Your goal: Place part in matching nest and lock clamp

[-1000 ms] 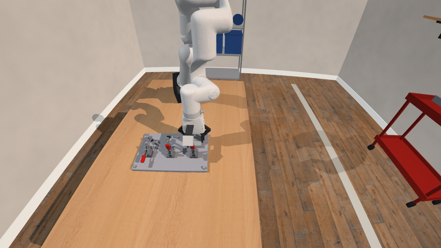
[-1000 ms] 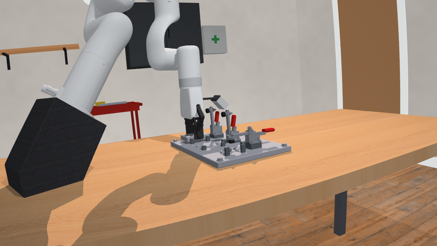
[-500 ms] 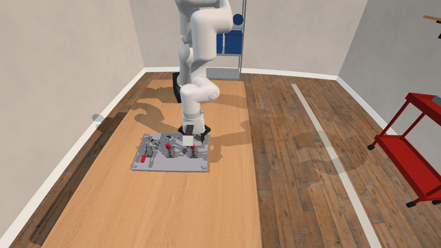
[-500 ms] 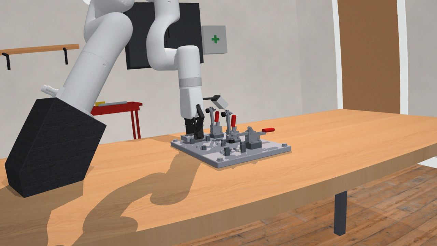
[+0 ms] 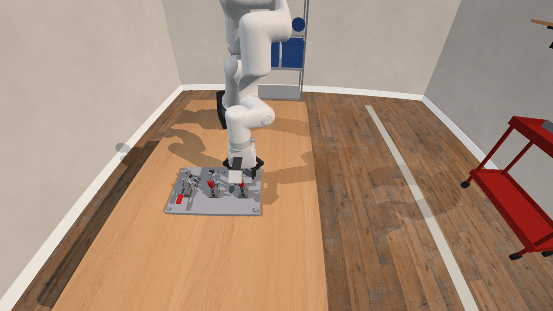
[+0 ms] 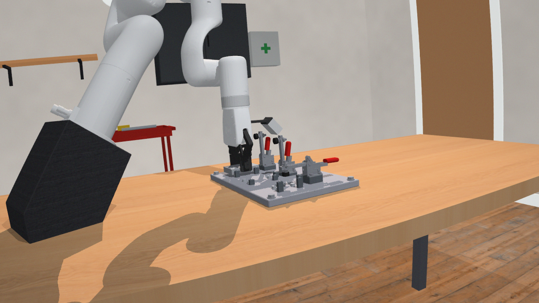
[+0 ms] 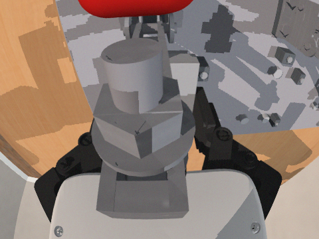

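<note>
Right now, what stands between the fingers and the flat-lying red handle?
Two clamps with upright red handles, the first and the second, plain in the exterior view. The fingers, shut on the grey part, are at the plate's other end.

Workshop room. Wooden tabletop (image 6: 377, 180) carrying a grey clamp fixture (image 6: 331, 187); red cart (image 5: 514, 201); shelf rack (image 5: 305, 58) with blue bins; first-aid box (image 6: 263, 49); plank floor, taped line (image 5: 405, 170).
</note>
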`<state>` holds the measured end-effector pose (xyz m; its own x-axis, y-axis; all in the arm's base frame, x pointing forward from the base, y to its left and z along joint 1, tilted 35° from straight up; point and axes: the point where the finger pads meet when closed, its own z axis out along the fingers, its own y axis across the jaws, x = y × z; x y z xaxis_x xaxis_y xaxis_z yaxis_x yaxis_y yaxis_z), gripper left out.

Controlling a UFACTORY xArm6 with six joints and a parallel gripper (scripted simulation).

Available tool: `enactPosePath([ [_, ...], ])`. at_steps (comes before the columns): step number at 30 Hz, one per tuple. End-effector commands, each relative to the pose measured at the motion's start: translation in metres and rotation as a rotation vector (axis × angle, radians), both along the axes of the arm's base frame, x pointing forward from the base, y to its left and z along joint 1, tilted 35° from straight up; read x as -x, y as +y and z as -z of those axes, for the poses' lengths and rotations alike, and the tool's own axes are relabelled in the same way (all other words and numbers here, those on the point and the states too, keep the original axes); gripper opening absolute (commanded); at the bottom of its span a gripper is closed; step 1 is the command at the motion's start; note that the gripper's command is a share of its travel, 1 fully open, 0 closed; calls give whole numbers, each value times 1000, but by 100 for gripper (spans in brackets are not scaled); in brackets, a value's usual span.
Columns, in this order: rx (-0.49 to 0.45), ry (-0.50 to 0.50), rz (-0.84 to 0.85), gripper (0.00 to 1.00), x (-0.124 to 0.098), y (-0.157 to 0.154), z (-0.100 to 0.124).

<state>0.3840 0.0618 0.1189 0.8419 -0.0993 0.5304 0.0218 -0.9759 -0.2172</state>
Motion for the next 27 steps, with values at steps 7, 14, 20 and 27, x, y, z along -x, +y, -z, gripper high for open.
enactPosePath([
  [7, 0, -2, 0, 0, -1, -1, -1],
  [14, 0, -2, 0, 0, -1, -1, -1],
  [20, 0, -2, 0, 100, -1, -1, -1],
  [27, 0, -2, 0, 100, -1, -1, -1],
])
